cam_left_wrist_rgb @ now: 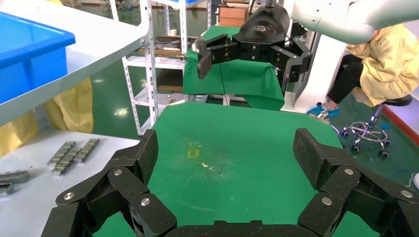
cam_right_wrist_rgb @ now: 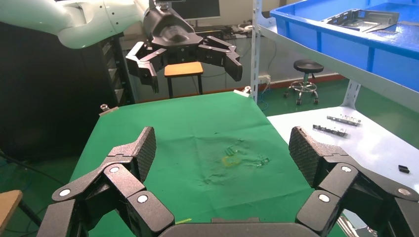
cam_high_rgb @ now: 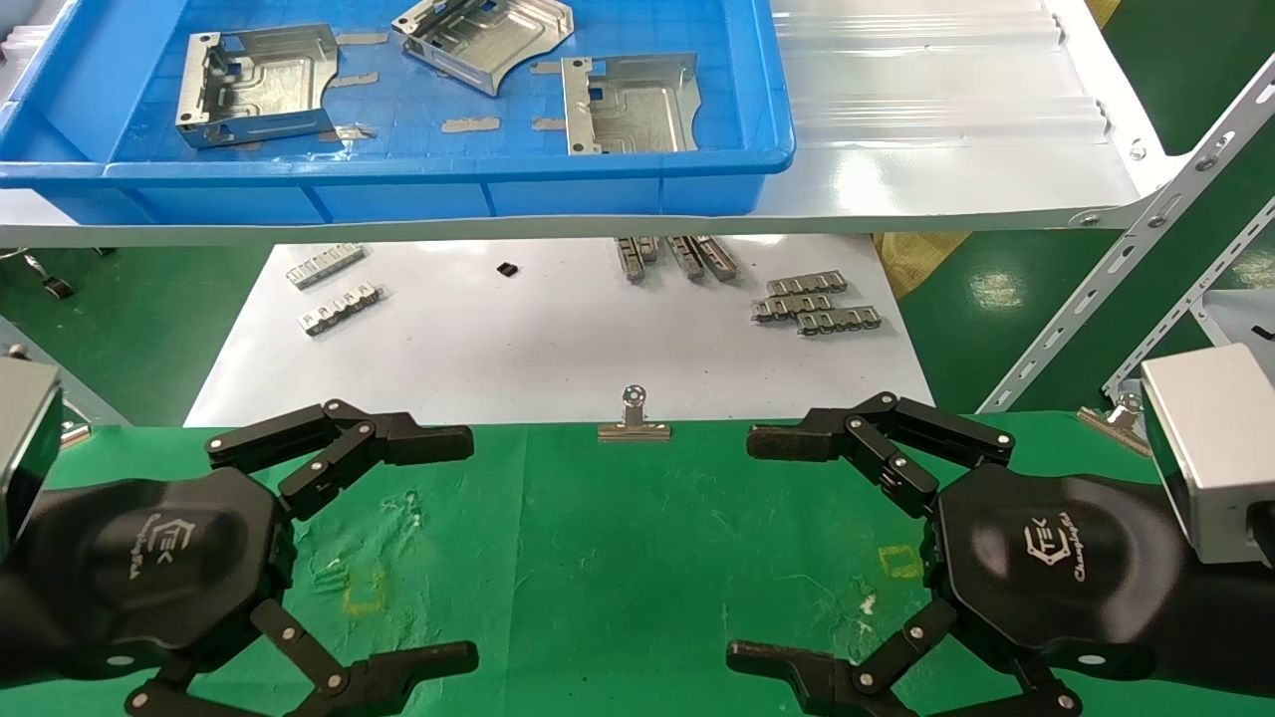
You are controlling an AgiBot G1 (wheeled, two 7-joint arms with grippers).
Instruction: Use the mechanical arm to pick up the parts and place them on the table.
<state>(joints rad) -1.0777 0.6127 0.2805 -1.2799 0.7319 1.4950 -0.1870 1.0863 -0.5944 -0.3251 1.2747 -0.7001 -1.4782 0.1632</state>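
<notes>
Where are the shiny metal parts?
In the head view, three parts lie in the blue bin on the white shelf, beyond both arms.

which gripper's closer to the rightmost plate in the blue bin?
Right. The right gripper hangs over the green table slightly right of below the rightmost plate; the left gripper sits farther left. Both are open and empty.

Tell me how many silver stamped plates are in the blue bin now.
3: one plate at the blue bin's left, one at the back middle, one at the right. None seems hidden.
</notes>
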